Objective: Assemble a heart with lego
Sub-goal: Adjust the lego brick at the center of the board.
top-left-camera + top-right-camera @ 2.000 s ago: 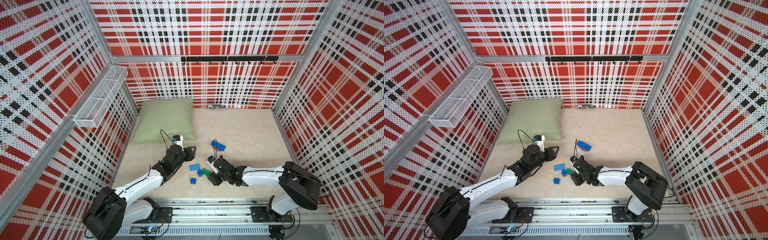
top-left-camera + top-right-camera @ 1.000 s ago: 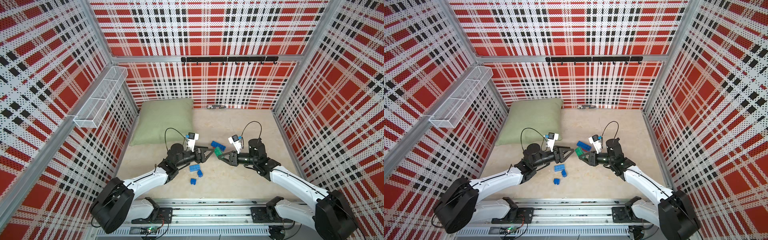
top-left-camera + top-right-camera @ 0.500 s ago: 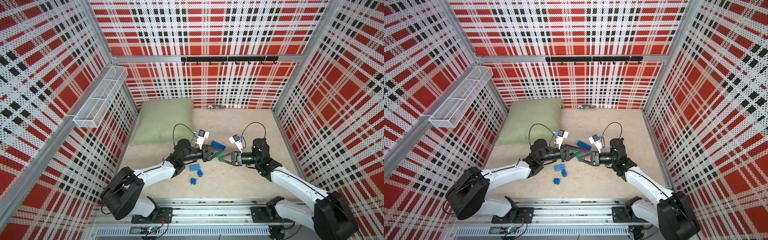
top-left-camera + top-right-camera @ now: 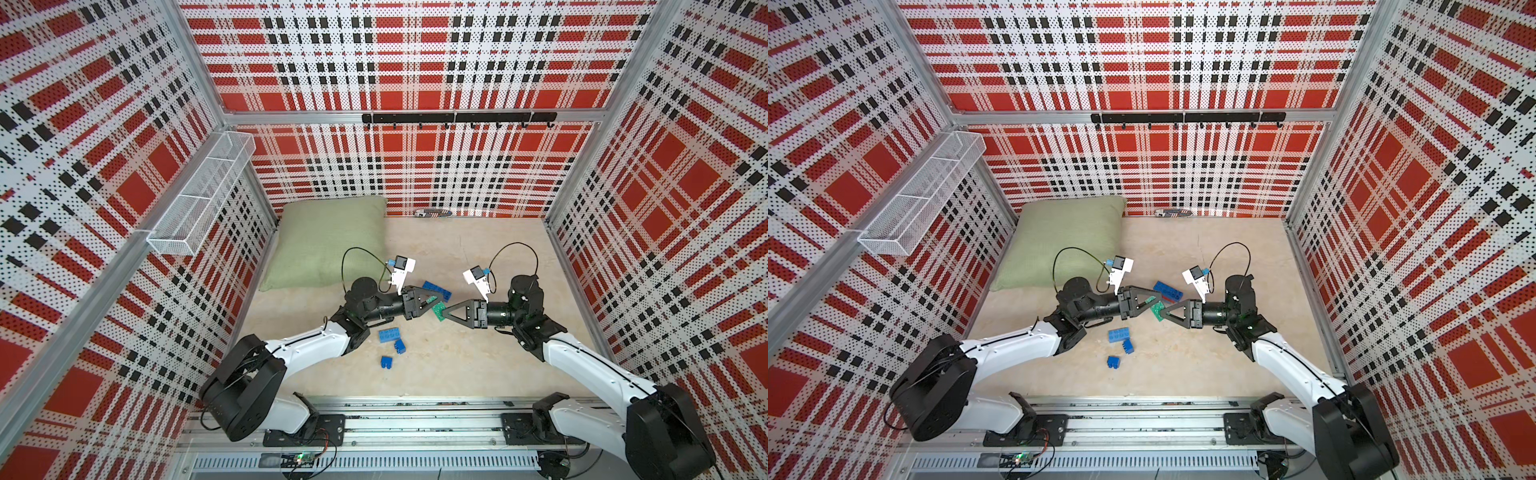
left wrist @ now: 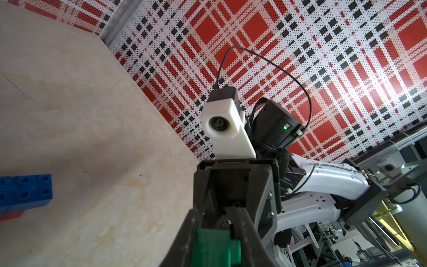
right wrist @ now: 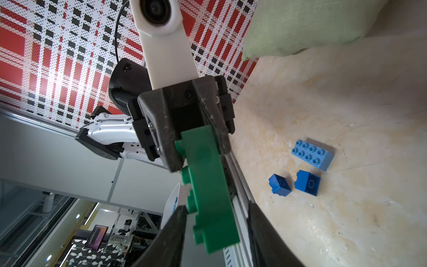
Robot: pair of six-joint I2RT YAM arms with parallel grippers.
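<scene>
The two arms meet tip to tip above the floor in both top views. My left gripper (image 4: 433, 302) (image 5: 215, 240) is shut on one end of a green lego brick (image 4: 437, 308) (image 4: 1158, 311) (image 6: 208, 185). My right gripper (image 4: 444, 312) (image 6: 216, 205) stands open around the brick's other end, with a gap beside one finger. On the floor lie a light blue brick (image 4: 389, 334) (image 6: 313, 153) and two small dark blue bricks (image 4: 400, 345) (image 4: 386, 362). Behind the grippers a dark blue brick (image 4: 436, 289) (image 5: 23, 191) sits on a red one (image 5: 11, 215). No heart shape is in view.
A green pillow (image 4: 328, 241) fills the back left of the floor. A white wire basket (image 4: 199, 195) hangs on the left wall. A small dark object (image 4: 432, 213) lies at the back wall. The arms' rail (image 4: 395, 419) runs along the front.
The left gripper has moved in and closed on the green brick that the right gripper held. The right gripper's jaws have come open around it.
</scene>
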